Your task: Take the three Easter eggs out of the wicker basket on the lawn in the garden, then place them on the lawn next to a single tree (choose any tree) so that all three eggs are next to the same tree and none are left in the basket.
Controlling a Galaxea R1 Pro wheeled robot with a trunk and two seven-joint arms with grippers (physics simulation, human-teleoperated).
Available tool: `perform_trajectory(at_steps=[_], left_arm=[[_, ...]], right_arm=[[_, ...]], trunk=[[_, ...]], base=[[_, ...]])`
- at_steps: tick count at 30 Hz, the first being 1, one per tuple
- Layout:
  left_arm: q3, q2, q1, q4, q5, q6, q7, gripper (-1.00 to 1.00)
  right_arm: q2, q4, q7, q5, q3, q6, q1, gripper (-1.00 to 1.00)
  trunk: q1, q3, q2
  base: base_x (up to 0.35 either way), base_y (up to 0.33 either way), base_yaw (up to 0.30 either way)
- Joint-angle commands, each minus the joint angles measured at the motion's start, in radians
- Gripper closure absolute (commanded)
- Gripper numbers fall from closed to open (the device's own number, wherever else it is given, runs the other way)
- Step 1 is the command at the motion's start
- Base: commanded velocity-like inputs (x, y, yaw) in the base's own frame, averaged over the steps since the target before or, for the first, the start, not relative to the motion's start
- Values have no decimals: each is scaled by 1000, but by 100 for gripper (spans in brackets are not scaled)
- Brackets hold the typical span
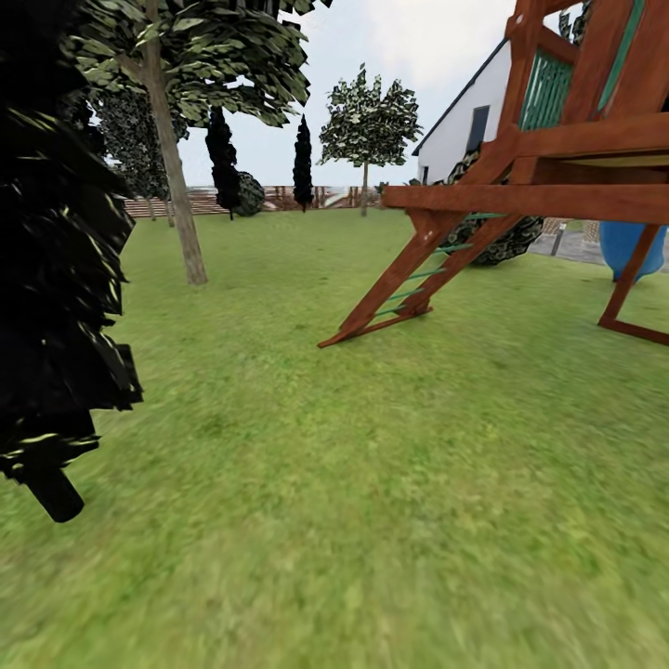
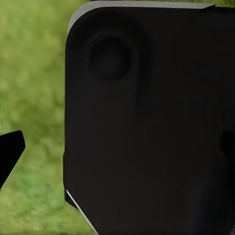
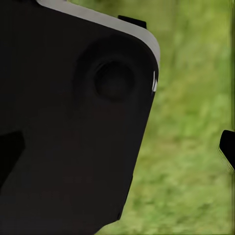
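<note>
Left wrist view: black fingertip (image 2: 11,149) at one frame edge, another dark tip at the opposite edge, wide apart, nothing between them. Large black rounded housing (image 2: 147,122) with a round recess blocks most of the frame; blurry green lawn (image 2: 34,98) behind.

Right wrist view: same layout. Black fingertip (image 3: 227,147) at one edge, dark tip at the other, spread wide, nothing held. Black housing (image 3: 73,122) covers over half the frame, grass (image 3: 191,147) beyond.

Head view: open lawn (image 1: 372,483) ahead. Pale-trunked tree (image 1: 177,177) with blotchy green-white leaves standing at upper left, mid-distance. Black-foliaged tree (image 1: 56,279) very close along left edge, thin black trunk stub at its base. Reddish wooden play tower (image 1: 557,177) at right, ladder with green rungs (image 1: 409,283) slanting down onto the grass, blue slide (image 1: 632,246) behind its legs. Slat fence (image 1: 279,198) far back, two narrow black trees and a second pale-trunked tree (image 1: 367,130) in front of it. White house (image 1: 465,121) behind the tower.
</note>
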Motion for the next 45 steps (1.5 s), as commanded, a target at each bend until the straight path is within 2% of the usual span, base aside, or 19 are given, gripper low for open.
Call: perform_trajectory(at_steps=[1,32,45], left_arm=[[10,0,0,0,1,-2,1,-100],[12,-1,0,2,1,-2,2,-100],[12,-1,0,1,1,-2,2,-100]], right_arm=[[0,1,0,6,1,-3,0,-100],[3,1,0,4,0,-3,-1,-100],[3,-1,0,3,0,-3,0,-100]], trunk=[[0,-1,0],[0,-1,0],[0,-1,0]], base=[[305,0,0],[322,0,3],[325,0,228]])
